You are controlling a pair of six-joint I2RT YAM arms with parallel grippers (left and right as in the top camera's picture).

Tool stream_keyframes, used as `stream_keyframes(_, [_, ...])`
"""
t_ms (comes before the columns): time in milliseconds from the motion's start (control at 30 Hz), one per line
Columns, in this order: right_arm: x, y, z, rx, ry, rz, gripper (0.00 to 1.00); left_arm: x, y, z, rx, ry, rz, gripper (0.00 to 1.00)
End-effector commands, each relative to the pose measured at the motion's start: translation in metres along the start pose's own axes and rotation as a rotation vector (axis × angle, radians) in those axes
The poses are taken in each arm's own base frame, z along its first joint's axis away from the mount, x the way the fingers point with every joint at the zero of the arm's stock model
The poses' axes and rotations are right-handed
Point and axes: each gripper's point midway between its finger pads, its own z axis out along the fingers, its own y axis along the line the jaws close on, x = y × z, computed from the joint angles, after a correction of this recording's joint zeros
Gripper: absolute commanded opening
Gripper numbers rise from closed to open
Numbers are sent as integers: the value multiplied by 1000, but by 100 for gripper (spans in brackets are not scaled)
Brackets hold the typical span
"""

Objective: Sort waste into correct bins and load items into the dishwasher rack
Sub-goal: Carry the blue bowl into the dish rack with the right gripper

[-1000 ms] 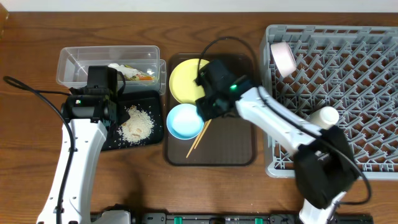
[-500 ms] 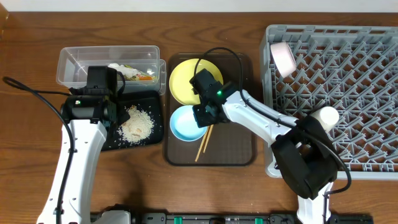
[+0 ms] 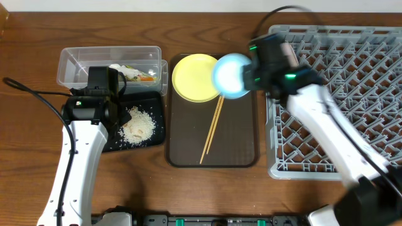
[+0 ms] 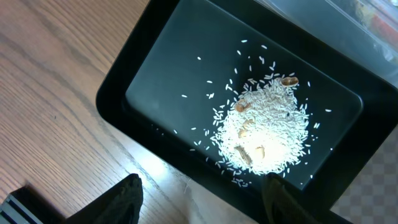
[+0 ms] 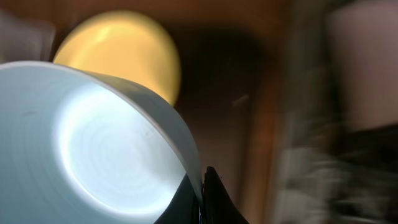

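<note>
My right gripper (image 3: 246,78) is shut on the rim of the light blue bowl (image 3: 231,75) and holds it in the air between the brown tray and the grey dishwasher rack (image 3: 352,144); in the right wrist view the bowl (image 5: 93,143) fills the left, pinched at my fingertips (image 5: 202,186). The yellow plate (image 3: 195,77) and wooden chopsticks (image 3: 212,129) lie on the brown tray. My left gripper (image 4: 199,193) is open over the black tray's (image 4: 155,81) left edge, near the rice heap (image 4: 267,130). The wrapper scrap (image 3: 135,74) lies in the clear tub (image 3: 75,63).
The dark brown serving tray (image 3: 232,147) sits mid-table. A pale cup (image 3: 286,58) stands at the rack's far left corner. The right wrist view is blurred by motion.
My right gripper has lifted the light blue bowl off the brown tray and swung it up and right toward the rack. The chopsticks now lie uncovered. The left arm has not moved.
</note>
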Motion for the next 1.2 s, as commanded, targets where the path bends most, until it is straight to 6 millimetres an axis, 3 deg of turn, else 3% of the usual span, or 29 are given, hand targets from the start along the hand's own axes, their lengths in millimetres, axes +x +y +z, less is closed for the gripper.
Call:
stream_keyframes(0, [-29,-55,-23,190,-102,-92,1,1,4,-1,-3,-6,4,64])
stream_keyframes(133, [-54,-129,-46,517,-164,-176,1,0,3,-1,0,-10,2,64])
stream_keyframes(300, [-82,-193,-74,828,-219,-209,1,-2,2,-1,5,-16,0,64])
stream_keyframes(400, [-94,-221,-84,964,-238,-203,1,-2,1,-1,7,-18,-1,64])
stream_keyframes(700, [-95,-285,-58,1147,-162,-220,1,-2,1,-1,7,-18,-1,64])
stream_keyframes(867, [-82,-303,-39,1237,-101,-192,1,-2,1,-1,7,-18,-1,64])
stream_keyframes(1167, [-67,-297,5,1209,-45,-229,1,-1,-1,-1,17,-11,-1,64])
